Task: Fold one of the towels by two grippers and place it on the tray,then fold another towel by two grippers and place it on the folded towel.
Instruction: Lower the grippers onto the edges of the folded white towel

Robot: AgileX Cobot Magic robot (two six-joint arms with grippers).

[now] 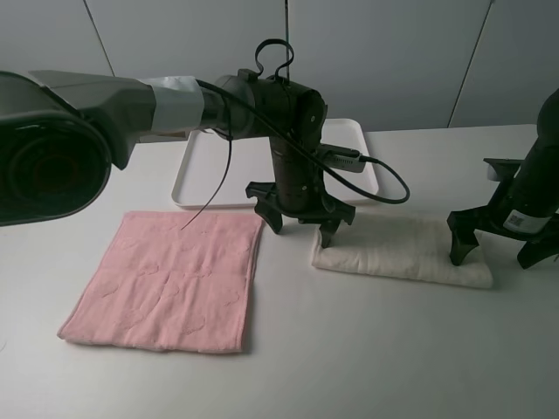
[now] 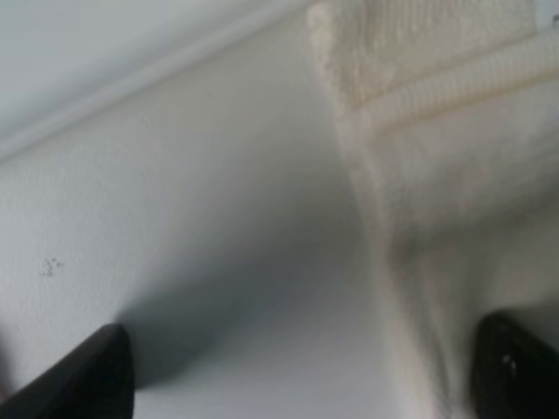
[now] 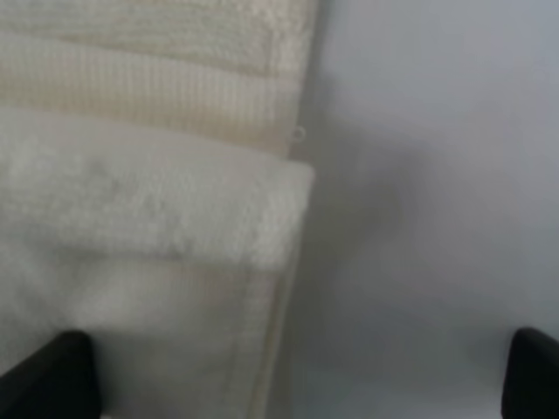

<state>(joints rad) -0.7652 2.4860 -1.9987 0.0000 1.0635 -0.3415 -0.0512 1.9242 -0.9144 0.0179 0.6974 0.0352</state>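
A high camera, set off the arms, looks down and forward across the white table [image 1: 367, 349]. It takes in the tray [image 1: 196, 179], the pink towel [image 1: 170, 284], the cream towel [image 1: 402, 249] and the grey wall [image 1: 393, 52] behind. Each wrist camera faces down from very close, with a soft, blurred view. The left one sits over the cream towel's [image 2: 437, 175] left end, the right one over its right end [image 3: 131, 201]. All three views share that towel.

The left arm [image 1: 175, 100] comes in from the left edge of the high view and crosses to the centre, a grey-wrapped section leading to a black wrist that bends straight down. The left tool [image 1: 303, 229] points downward at mid-frame, jaws spread wide and empty. At the right edge, the right arm [image 1: 533, 188] slants down. The right tool [image 1: 493, 253] is likewise spread wide with nothing held, its fingertips low.
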